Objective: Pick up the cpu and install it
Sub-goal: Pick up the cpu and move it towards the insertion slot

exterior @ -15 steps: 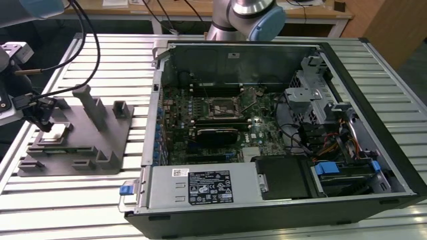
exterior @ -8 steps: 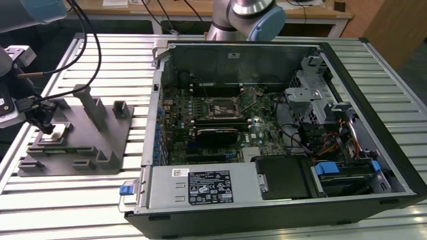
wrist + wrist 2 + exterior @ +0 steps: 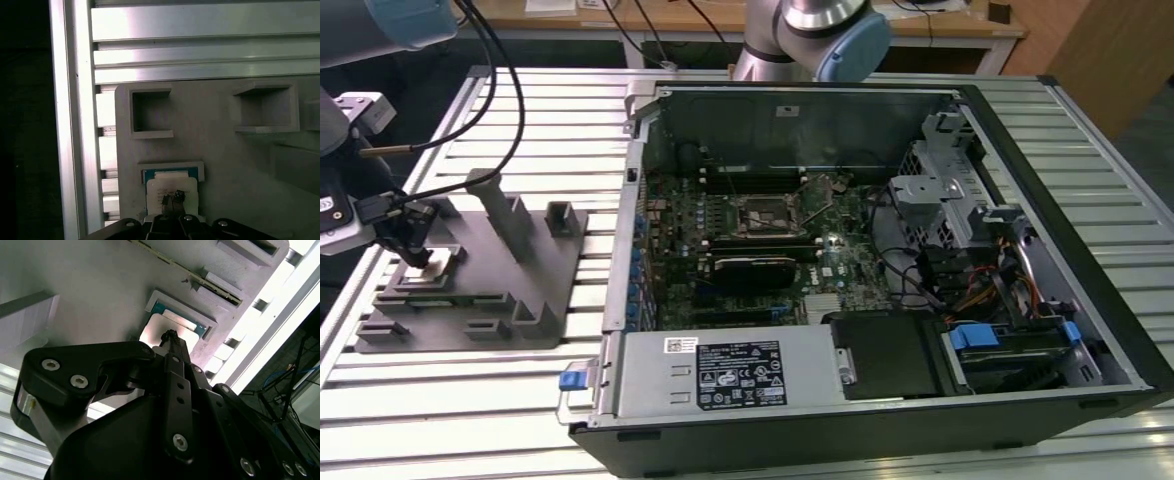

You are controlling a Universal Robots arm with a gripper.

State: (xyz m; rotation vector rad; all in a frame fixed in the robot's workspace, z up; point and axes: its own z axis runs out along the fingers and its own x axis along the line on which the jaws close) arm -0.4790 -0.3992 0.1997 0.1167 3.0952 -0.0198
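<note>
The cpu (image 3: 172, 184) is a small square chip with a pale silvery top. It lies flat in a raised recess of the grey plastic tray (image 3: 494, 300), at the exterior view's left. My gripper (image 3: 172, 197) hangs straight over the chip with its jaws drawn together to a narrow tip. That tip rests on or just above the chip's top. In the second wrist view the gripper (image 3: 170, 335) covers part of the cpu (image 3: 181, 320). In the exterior view the gripper (image 3: 416, 256) stands at the cpu (image 3: 443, 258). The dark socket (image 3: 761, 213) sits on the motherboard inside the case.
An open computer case (image 3: 854, 260) lies on the slatted aluminium table (image 3: 454, 420), to the exterior view's right of the tray. The tray carries upright posts (image 3: 498, 205) and other square pockets (image 3: 150, 112). Cables hang from the arm above the tray.
</note>
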